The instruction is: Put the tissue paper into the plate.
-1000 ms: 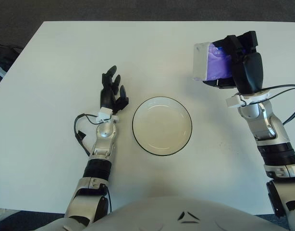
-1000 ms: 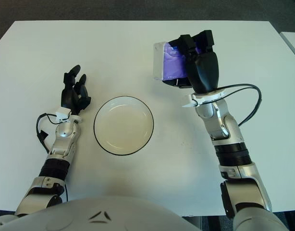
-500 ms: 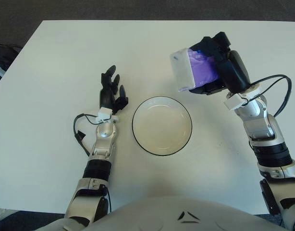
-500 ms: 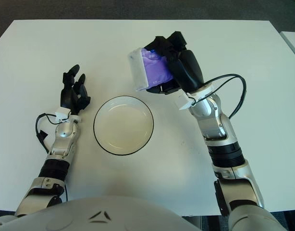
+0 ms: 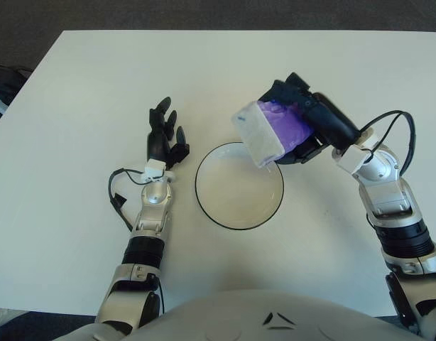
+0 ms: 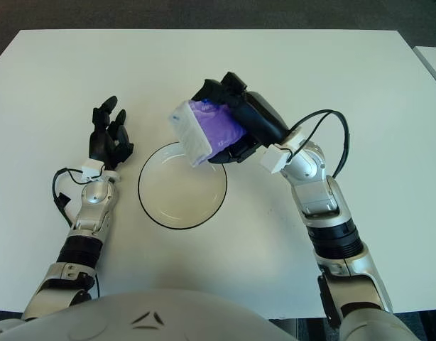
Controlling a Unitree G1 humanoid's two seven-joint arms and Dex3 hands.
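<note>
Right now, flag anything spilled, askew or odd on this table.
Nothing stands out. The right hand holds the tissue pack tilted over the plate's far rim; the left hand shows left of the plate.

Bright even overhead light, faint soft shadows on the white table point(image 5: 76, 106), sharp focus, no glare

Two head-mounted eyes look forward and steeply down from above the robot's chest onto the white table point(image 5: 76, 92). Set slightly apart, both views share the same close scene: the plate point(image 5: 239, 186), both arms and most of the tabletop, shifted sideways between them.
</note>
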